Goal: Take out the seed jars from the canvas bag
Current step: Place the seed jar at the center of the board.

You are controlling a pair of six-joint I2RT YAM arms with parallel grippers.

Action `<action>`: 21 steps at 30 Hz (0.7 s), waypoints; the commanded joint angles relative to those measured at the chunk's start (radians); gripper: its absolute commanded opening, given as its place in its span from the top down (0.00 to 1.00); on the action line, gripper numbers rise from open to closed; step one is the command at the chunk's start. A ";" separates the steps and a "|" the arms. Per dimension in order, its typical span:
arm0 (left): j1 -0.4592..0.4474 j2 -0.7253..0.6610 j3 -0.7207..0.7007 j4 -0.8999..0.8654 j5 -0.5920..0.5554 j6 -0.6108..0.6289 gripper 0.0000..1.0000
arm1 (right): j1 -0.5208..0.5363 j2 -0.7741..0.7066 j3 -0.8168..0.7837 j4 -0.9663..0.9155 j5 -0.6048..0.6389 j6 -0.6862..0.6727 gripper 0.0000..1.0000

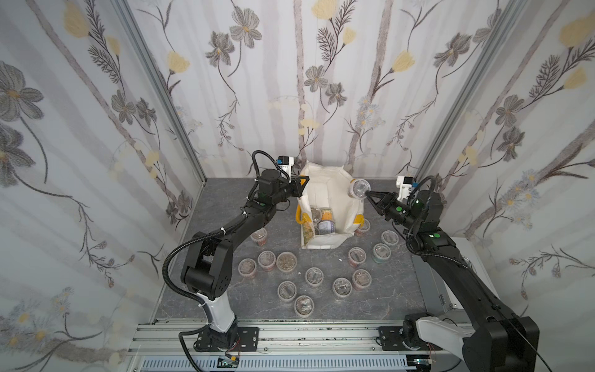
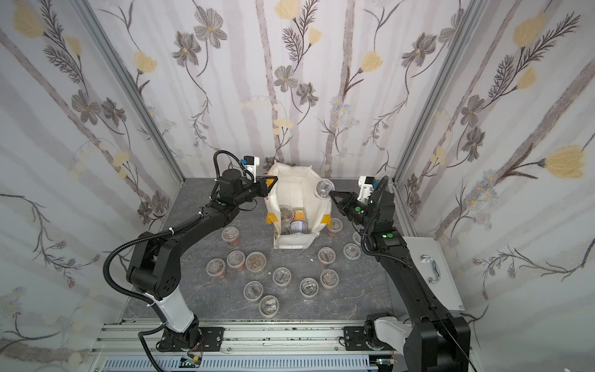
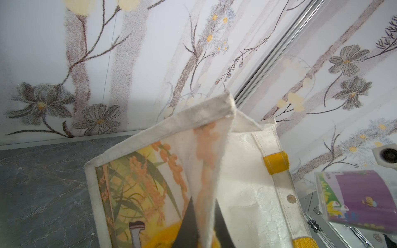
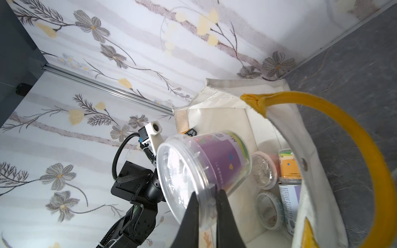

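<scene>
The canvas bag (image 1: 325, 190) stands at the far middle of the bench (image 1: 386, 299) with its mouth open upward, and it shows in both top views (image 2: 291, 190).

Left hand (image 1: 302, 185): pressed together on the bag's left wall at the rim. In the left wrist view, a fold of the cream cloth (image 3: 206, 193) is pinched between the two dark fingers (image 3: 222, 234).

Right hand (image 1: 368, 193): pinching the clear lid rim of a purple-labelled seed jar (image 1: 358, 187). The jar is tilted onto its side and hangs above the bag's right rim, clear of the bench. The right wrist view shows the grip (image 4: 207, 193) and the jar (image 4: 193, 169) close up, with a yellow loop handle (image 4: 343, 120) arching beside them.

Inside the bag, at its near end, lie more seed jars (image 1: 314, 213). One of them has an orange label (image 4: 289, 163).

Other seed jars stand upright on the bench, lids up:
- a group to the near left of the bag (image 1: 266, 259);
- a group in the near middle (image 1: 314, 276);
- a group to the right (image 1: 381, 251), one jar just beside the bag's right wall (image 1: 363, 225).

A silver metal case (image 2: 428, 257) lies at the right edge, under the right arm.
</scene>
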 commanded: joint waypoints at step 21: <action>0.014 -0.047 0.001 0.056 0.019 0.000 1.00 | -0.345 0.405 -0.132 0.146 -0.025 -0.122 0.91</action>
